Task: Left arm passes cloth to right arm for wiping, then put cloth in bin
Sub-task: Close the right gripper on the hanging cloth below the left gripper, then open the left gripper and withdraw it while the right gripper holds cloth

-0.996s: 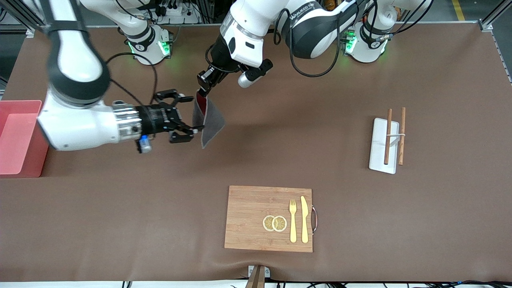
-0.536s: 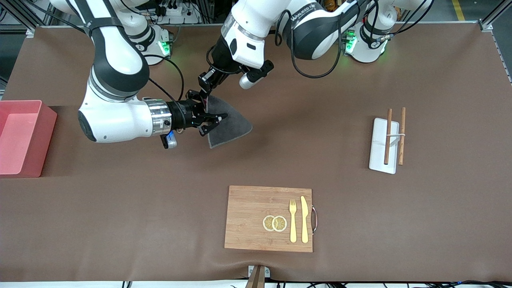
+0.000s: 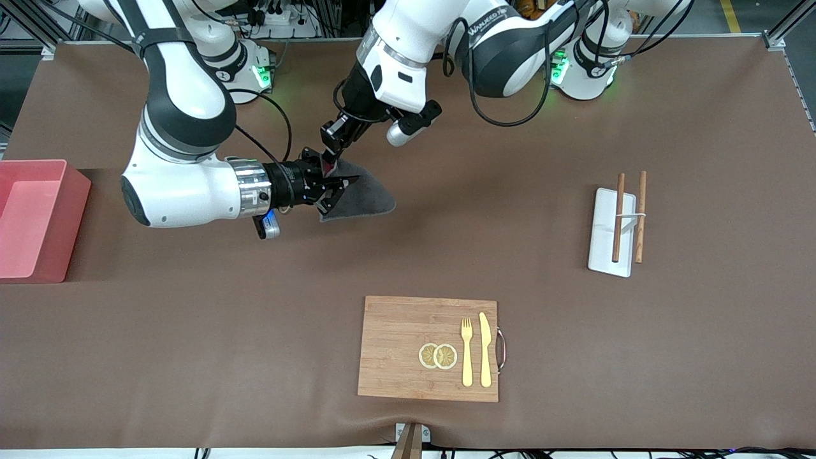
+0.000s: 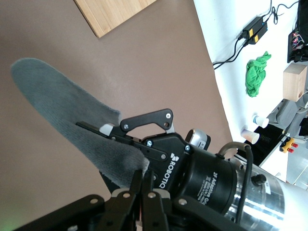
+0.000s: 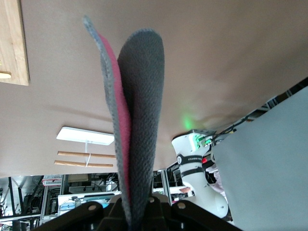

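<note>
Both grippers on the cloth [image 3: 360,196], up over the table's middle!
The right wrist view reveals a pink lining [image 5: 120,108] between its grey layers. Left gripper [image 3: 329,159] pinches the top corner; right gripper [image 3: 331,193] clamps the edge, fingers [image 4: 111,131] pressed tight. The bin [image 3: 35,220] sits at the right arm's end.

light: bright, even, overhead | shadows: soft under arms | wrist views: near edges perhaps slightly blurred
</note>
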